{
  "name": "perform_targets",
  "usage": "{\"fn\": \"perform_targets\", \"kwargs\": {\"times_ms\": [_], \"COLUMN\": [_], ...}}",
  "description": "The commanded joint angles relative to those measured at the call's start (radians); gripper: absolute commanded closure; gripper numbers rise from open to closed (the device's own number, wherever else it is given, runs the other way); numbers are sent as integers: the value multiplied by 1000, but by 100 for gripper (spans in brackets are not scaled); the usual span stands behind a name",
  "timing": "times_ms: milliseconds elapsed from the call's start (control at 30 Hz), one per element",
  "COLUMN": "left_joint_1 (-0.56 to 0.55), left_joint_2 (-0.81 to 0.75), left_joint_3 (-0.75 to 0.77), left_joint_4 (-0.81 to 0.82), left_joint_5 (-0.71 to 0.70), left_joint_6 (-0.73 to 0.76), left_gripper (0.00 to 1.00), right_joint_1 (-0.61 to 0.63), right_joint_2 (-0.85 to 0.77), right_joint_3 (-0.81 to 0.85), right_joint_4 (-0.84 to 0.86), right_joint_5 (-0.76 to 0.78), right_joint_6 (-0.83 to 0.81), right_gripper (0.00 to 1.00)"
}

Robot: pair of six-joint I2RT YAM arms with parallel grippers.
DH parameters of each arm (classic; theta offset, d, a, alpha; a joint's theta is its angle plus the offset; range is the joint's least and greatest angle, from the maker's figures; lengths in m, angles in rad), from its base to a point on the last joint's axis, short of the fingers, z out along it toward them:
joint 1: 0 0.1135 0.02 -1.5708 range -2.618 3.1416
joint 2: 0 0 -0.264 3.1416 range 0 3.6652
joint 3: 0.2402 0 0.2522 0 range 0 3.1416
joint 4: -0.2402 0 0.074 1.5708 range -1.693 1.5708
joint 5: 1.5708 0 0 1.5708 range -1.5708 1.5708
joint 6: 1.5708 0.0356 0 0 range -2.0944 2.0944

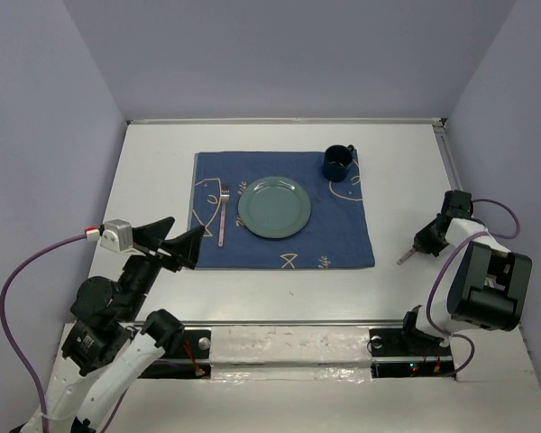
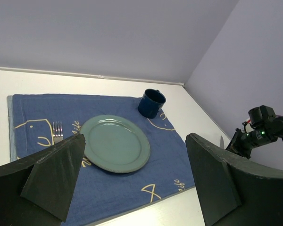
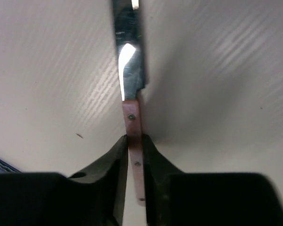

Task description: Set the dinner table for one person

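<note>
Clamping a knife (image 3: pixel 130 70) by its handle, the right hand (image 3: pixel 134 142) aims the blade diagonally toward the far right.

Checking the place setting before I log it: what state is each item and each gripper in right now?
plate: flat, empty, centre of cloth.
fork: lying on cloth, left of plate.
mug: upright, cloth's far right corner.
cloth: spread flat on dinner table.
knife: handle clamped in right gripper, off the cloth.
left gripper: open, empty.
right gripper: shut on knife.
</note>
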Motion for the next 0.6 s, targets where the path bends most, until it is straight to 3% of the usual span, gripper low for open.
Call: {"fn": "perform_targets", "kwargs": {"times_ms": [0, 233, 333, 467, 567], "left_joint_1": [-7, -11, -13, -13, -11], "left_joint_2": [-20, -17, -9, 6, 32], "left_joint_3": [10, 10, 10, 10, 10], "left_joint_4": [34, 33, 31, 34, 34], "left_joint_5": [-11, -16, -15, -13, -13], "left_joint_6": [17, 17, 15, 17, 17], "left_gripper": [1, 1, 1, 1, 1], "right_joint_1": [-4, 20, 86, 259, 430], "right_joint_2": [76, 31, -89, -276, -342], "right_joint_3": [6, 34, 69, 146, 218], "right_joint_4": [-22, -59, -77, -105, -108], "right_joint_5": [-30, 38, 114, 252, 223], "right_joint_6": [-19, -51, -61, -74, -101], "right_gripper": [98, 100, 100, 100, 100]}}
